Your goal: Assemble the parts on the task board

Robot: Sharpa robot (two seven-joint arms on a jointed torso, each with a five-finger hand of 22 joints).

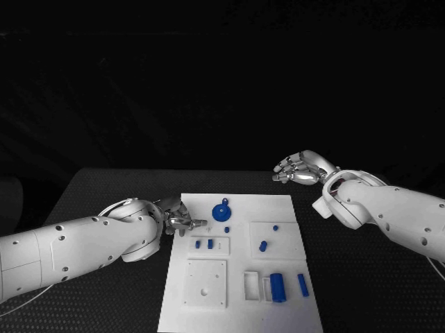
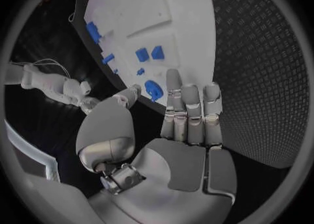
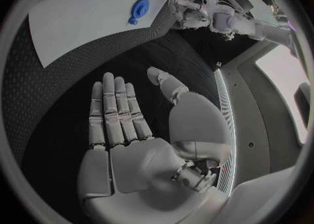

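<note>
The white task board [image 1: 264,207] lies in the middle of the black table. On its far end sits a round blue part [image 1: 222,211] with a short stem. Small blue pieces [image 1: 204,243] stand in a raised white block, and a blue cylinder [image 1: 278,286] and a blue bar [image 1: 303,284] lie near the front right. My left hand [image 1: 178,217] hovers at the board's left edge, close to the round blue part [image 2: 153,89]; its fingers [image 2: 190,111] are partly curled and hold nothing. Beyond the board's far right corner, my right hand [image 1: 303,168] is raised, its palm [image 3: 131,145] flat and empty.
A white square plate [image 1: 206,283] with holes lies on the board's near left, and another raised plate [image 1: 275,239] carries two small blue pieces. Black matting [image 1: 372,291] runs along both sides of the board. The left hand [image 3: 186,14] appears in the right wrist view beside the board [image 3: 78,20].
</note>
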